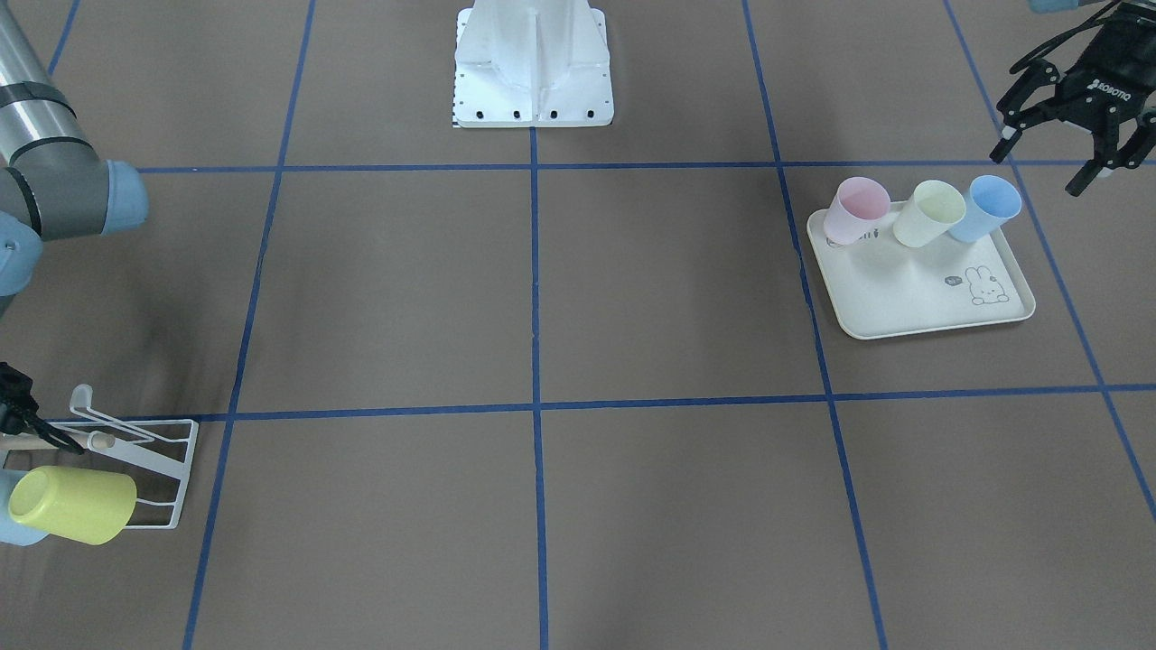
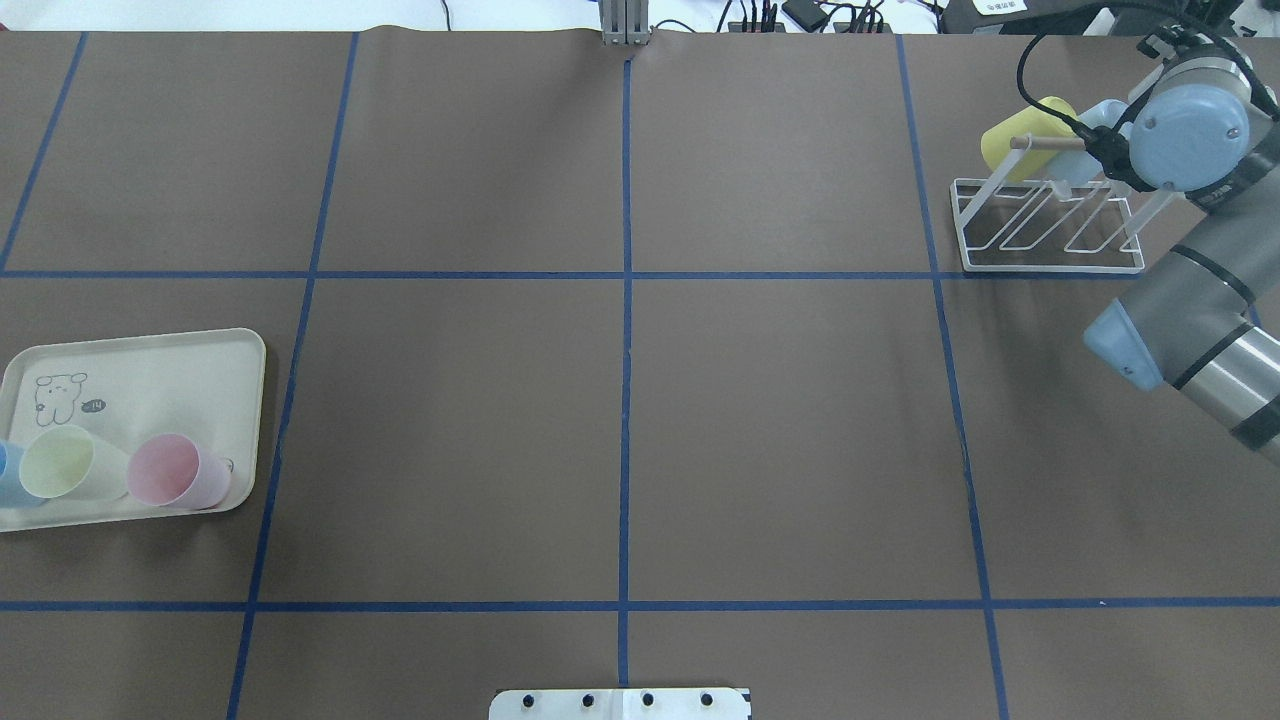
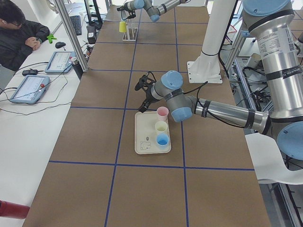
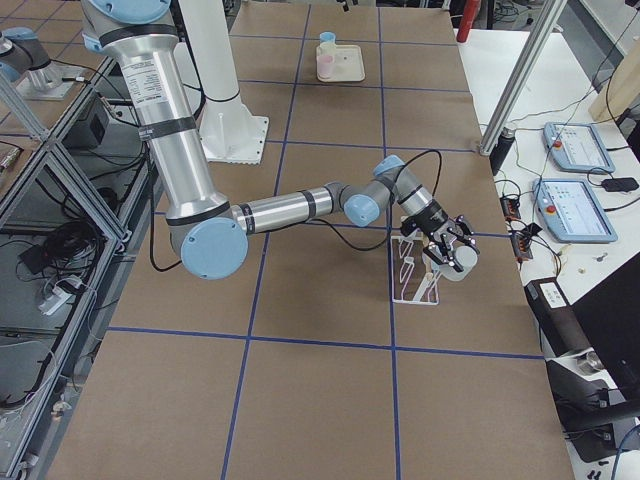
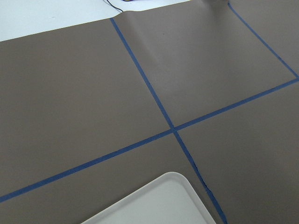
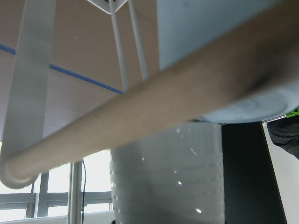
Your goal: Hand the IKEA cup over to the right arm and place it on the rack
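Note:
The white wire rack (image 2: 1050,255) stands at the far right of the table. A yellow cup (image 2: 1015,135) hangs tilted on it by the wooden rod (image 6: 140,112). Beside that sits a light-blue IKEA cup (image 2: 1098,112), right against my right gripper (image 4: 450,258). That gripper's fingers look spread, and the wrist view shows the cup beyond the rod, most likely held between them. My left gripper (image 1: 1039,170) hovers open and empty past the far corner of the rabbit tray (image 1: 912,298). The tray holds a pink cup (image 1: 858,208), a pale-yellow cup (image 1: 935,212) and a blue cup (image 1: 989,208).
The robot's white base (image 1: 533,72) is at the middle of its side. Blue tape lines divide the brown table top. A person sits at a side desk (image 3: 28,61) with tablets beyond the table's far edge.

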You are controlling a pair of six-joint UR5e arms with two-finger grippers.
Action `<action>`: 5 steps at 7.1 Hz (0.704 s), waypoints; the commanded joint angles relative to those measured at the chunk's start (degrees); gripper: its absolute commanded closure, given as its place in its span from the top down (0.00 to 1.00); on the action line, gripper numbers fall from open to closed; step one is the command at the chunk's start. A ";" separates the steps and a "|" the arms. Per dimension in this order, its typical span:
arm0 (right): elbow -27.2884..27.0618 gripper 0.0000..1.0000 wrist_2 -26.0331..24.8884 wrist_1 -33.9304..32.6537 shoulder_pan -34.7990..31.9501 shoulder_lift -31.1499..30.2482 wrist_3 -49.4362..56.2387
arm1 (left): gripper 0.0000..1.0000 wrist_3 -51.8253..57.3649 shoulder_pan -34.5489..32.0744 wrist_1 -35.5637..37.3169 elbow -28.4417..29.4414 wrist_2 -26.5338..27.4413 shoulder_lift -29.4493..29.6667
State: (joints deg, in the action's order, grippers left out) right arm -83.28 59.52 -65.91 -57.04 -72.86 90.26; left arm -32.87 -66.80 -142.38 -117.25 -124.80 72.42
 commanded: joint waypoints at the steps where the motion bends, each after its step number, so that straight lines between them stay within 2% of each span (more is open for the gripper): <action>1: 0.05 0.00 -1.69 -0.18 0.53 -0.09 0.01 | 1.00 0.00 0.00 0.00 0.00 0.00 0.00; 5: 0.31 0.00 -4.93 -0.18 0.88 -1.23 1.59 | 1.00 0.00 0.00 0.00 0.00 0.00 0.00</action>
State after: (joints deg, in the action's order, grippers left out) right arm -83.03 56.04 -66.15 -56.35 -73.57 91.49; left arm -32.87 -66.80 -142.38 -117.25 -124.80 72.42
